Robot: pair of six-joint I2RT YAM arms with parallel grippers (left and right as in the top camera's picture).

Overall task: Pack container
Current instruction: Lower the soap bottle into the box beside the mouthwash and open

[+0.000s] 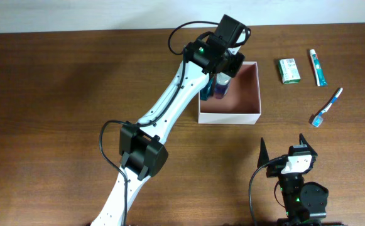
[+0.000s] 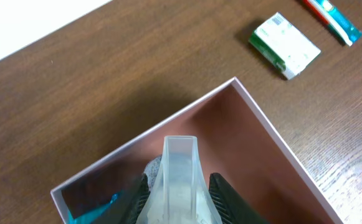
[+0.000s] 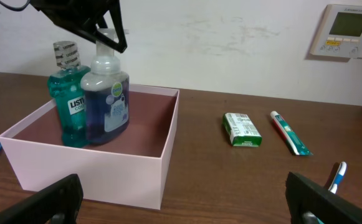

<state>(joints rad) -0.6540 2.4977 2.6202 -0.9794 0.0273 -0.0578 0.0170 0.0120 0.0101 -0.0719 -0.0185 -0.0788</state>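
Wooden tabletop point(image 1: 56, 94), backed by a white wall, is carrying the whole layout. The container point(image 1: 229, 117) is sitting toward the rear of the tabletop. It is holding two upright bottles on the side away from the carton: a teal mouthwash bottle point(image 3: 68, 106) and, touching it, a blue bottle point(image 3: 109, 102) with a clear top.

The left gripper point(image 2: 181, 193) is reaching over the container, and its jaws are gripping the clear top of the blue bottle, one finger point(image 2: 136, 198) on each side. Whether the bottle's base is resting on the container floor cannot be told, since the near wall is hiding it. The right gripper point(image 1: 283, 141) is waiting near the front edge, its jaws spread wide and holding nothing.

Three items are lying on the tabletop outside the container, well apart from it: a green-and-white carton point(image 1: 289, 70), a toothpaste tube point(image 1: 318, 67) and a toothbrush point(image 1: 327, 107); a fourth, blue item is lying at the container's left. By this showing, the packing is standing near its midpoint, with one bottle awaiting release and other items awaiting transfer.
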